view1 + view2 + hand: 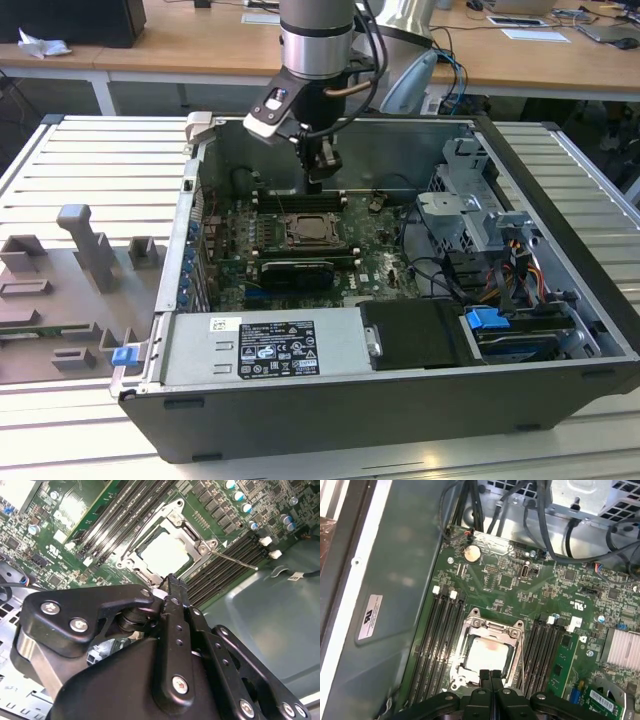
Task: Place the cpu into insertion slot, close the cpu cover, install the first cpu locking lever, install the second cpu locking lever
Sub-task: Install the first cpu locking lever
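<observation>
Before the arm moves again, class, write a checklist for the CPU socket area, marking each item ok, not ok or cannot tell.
1. cpu seated flat: ok.
2. cpu cover lowered around the cpu: ok.
3. Thin locking lever latched: not ok, it sticks out over the memory slots.
4. Cables away from the cover: ok.
5. gripper shut and empty: ok.

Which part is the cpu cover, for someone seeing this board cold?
Start at the open computer case and its green motherboard. In the board's middle, between two banks of long black memory slots, sits a square silvery metal frame, the cpu cover. Only it has a big square cut-out showing the pale cpu.
</observation>
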Robot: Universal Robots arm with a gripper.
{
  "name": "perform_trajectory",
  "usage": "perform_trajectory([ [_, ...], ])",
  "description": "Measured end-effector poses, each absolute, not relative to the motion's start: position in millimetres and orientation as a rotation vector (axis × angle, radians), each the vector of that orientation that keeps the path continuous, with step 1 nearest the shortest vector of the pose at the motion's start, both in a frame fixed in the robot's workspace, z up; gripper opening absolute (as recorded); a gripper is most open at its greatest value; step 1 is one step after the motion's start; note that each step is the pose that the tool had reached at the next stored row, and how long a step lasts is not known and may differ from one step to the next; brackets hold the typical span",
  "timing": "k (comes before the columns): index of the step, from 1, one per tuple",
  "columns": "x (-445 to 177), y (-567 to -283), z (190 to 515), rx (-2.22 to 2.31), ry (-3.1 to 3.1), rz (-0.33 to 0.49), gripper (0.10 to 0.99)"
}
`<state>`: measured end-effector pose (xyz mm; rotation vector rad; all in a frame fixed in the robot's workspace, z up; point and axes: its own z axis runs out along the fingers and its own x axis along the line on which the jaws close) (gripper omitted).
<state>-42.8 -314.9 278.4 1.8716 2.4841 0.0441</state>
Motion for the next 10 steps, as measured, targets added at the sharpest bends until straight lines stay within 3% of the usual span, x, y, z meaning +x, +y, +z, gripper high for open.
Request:
perform_trajectory([
  [10,-42.8,-314.9,278.4,1.798,2.539,0.045,0.106],
])
